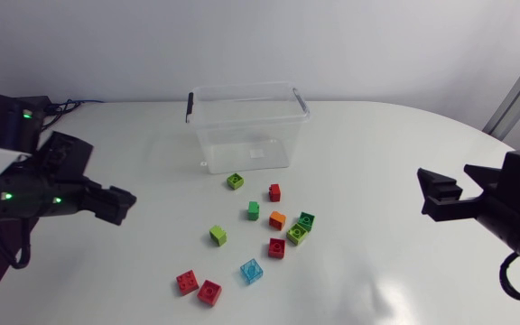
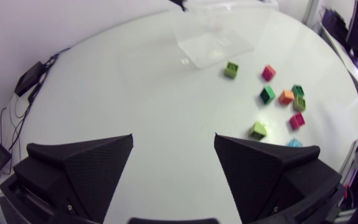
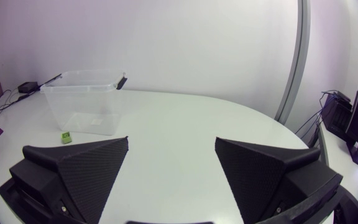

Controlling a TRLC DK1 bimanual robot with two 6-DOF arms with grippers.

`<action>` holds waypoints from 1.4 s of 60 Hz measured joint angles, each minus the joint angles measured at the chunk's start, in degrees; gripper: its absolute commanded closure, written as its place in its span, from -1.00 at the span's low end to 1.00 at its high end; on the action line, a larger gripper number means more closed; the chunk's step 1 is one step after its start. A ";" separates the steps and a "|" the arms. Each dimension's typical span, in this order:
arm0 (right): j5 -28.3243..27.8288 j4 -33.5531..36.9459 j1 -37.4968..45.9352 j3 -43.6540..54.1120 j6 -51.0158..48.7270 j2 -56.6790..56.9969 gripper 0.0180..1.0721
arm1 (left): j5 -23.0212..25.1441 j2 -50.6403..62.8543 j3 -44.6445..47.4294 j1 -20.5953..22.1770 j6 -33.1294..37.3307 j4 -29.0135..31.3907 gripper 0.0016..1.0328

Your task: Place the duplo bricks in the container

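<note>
So, the left hand and right hand flank the scattered bricks, both spread apart and empty, presumably ready to load the tub.

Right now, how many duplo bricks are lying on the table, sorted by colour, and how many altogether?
red bricks: 4
lime green bricks: 3
dark green bricks: 2
orange brick: 1
light blue brick: 1
Total: 11
</note>
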State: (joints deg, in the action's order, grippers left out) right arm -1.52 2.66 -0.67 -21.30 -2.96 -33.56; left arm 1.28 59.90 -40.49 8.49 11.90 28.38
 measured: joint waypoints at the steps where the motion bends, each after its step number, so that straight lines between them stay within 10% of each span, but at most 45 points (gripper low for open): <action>1: -0.11 0.13 0.07 -0.17 0.00 -0.55 -0.92 | 0.28 0.98 -0.13 0.44 0.79 0.74 -0.76; 33: -19.54 12.79 7.54 -7.85 2.84 -20.50 -0.92 | 5.38 16.17 1.33 16.39 17.44 7.74 -0.75; 51: -18.23 17.14 2.21 -11.30 -2.89 -27.80 -0.92 | 6.23 20.74 3.56 21.51 18.88 3.87 -0.74; 62: -18.40 20.63 -1.77 -14.93 -8.94 -33.88 -0.92 | 6.43 24.72 4.02 23.12 20.15 -0.22 -0.46; 74: -18.32 19.89 -7.23 -16.61 -14.19 -38.86 -0.91 | 7.74 27.47 4.59 23.39 23.61 -3.30 0.33; 84: -16.37 15.30 -12.79 -17.00 -18.16 -45.51 -0.91 | 9.05 27.78 4.55 23.41 25.73 -4.52 0.41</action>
State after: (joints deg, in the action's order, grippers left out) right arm -17.89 17.96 -13.45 -38.30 -21.12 -79.07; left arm 10.33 87.68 -35.94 31.90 37.63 23.86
